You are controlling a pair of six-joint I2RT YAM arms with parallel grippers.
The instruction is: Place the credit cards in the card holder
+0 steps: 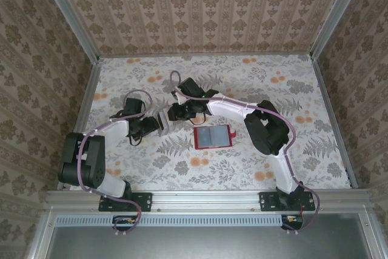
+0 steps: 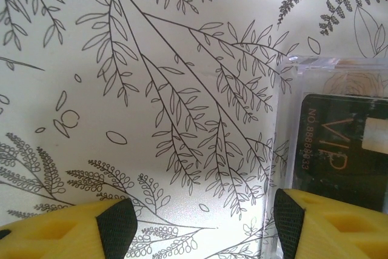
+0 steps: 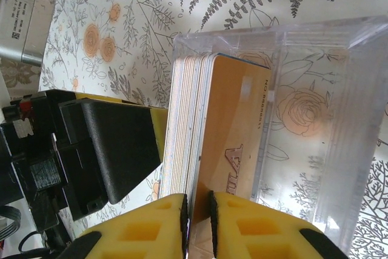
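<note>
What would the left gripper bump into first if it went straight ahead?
Probably the white leaf-printed table cover ahead of the left gripper. One finger might clip the clear plastic box first; depth is unclear.

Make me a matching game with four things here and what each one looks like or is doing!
Things:
1 card holder
2 clear box
3 left gripper
4 right gripper

States:
A partly open at the gold card
B fingers spread apart
C red, unfolded flat
D holding a stack of cards

Pairs: 1-C, 2-D, 3-B, 4-A
</note>
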